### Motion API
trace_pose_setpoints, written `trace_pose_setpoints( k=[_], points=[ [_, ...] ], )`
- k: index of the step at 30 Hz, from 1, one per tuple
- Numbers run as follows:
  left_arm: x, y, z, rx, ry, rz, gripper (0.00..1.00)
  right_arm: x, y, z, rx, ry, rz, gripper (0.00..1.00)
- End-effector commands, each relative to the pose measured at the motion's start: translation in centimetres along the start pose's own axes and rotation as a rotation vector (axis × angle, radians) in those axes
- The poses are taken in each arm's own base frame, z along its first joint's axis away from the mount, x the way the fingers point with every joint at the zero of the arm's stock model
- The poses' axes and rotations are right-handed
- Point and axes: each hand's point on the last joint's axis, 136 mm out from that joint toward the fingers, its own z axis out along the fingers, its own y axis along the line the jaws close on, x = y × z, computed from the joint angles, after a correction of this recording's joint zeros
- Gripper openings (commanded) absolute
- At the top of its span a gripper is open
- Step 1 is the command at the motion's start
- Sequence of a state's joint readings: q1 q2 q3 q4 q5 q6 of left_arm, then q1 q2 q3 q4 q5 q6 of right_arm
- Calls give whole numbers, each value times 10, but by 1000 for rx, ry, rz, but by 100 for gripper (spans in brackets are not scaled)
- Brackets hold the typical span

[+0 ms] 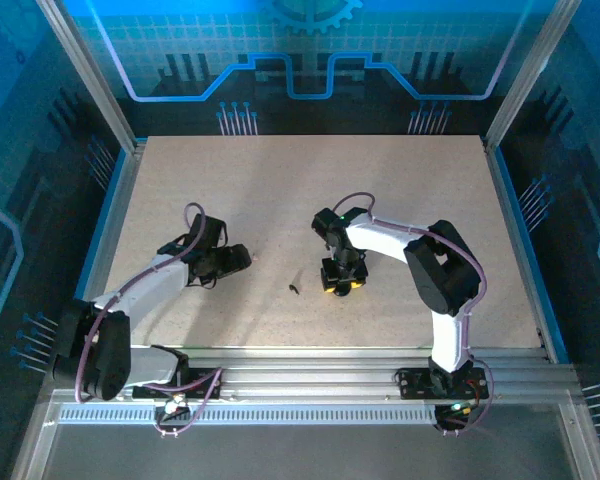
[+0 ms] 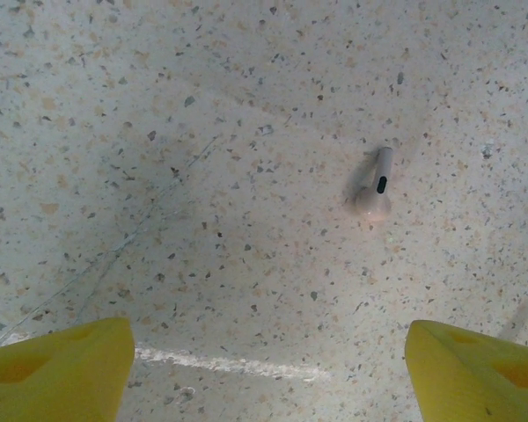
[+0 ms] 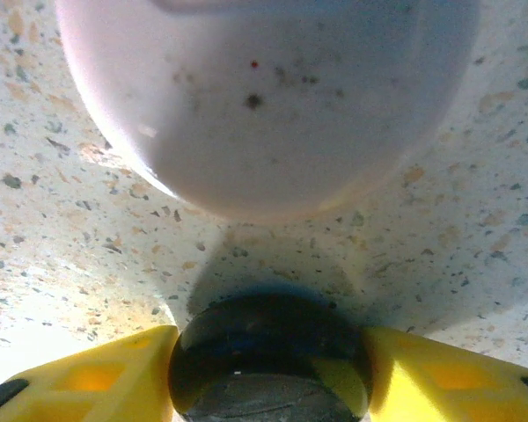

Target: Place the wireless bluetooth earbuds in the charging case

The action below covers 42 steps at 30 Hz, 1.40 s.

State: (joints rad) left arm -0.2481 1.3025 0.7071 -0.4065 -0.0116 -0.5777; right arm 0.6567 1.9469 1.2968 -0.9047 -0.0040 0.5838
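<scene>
Left fingers (image 2: 53, 369) spread wide, empty, near pink earbud (image 2: 374, 186) lying mid tabletop (image 2: 202, 132), far from edges. Right fingers (image 3: 97, 378) squeeze black disc (image 3: 268, 360). Go down slow, earbud centred between tips, pinch softly.

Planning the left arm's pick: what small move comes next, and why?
Probably ease the left gripper forward and sideways until the pale pink earbud sits centred between its fingers. They stand wide open; the earbud lies on the table, right of centre in that wrist view. The right gripper is shut on a black round object.
</scene>
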Motion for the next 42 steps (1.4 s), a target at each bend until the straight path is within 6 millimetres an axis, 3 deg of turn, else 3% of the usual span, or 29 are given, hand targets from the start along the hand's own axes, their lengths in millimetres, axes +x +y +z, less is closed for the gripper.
trace_pose_setpoints(
  k=[1,5,10,15,20,24,29,35,42],
  points=[
    [-8,-18,-5,55,-7,16,80,3,-12,5,35,6,20,53],
    [-12,-29,-10,105,-30,52,80,3,-18,-9,37,-54,43,51],
    [-22,-57,-25,243,-112,114,76,-2,-15,-50,-82,-239,112,49],
    [-18,-116,-63,500,-239,390,75,-14,-3,-105,-300,-454,120,49],
    [0,-157,-105,764,-379,620,75,-21,-6,-147,-476,-602,154,49],
    [14,-175,-129,905,-556,769,69,-28,-6,-174,-643,-704,199,49],
    [31,-187,-130,951,-589,922,64,-27,0,-191,-771,-744,221,50],
    [43,-198,-121,992,-571,980,52,-30,13,-198,-890,-736,228,50],
    [45,-216,-110,977,-623,1017,57,-27,35,-214,-1021,-718,226,51]
  ],
)
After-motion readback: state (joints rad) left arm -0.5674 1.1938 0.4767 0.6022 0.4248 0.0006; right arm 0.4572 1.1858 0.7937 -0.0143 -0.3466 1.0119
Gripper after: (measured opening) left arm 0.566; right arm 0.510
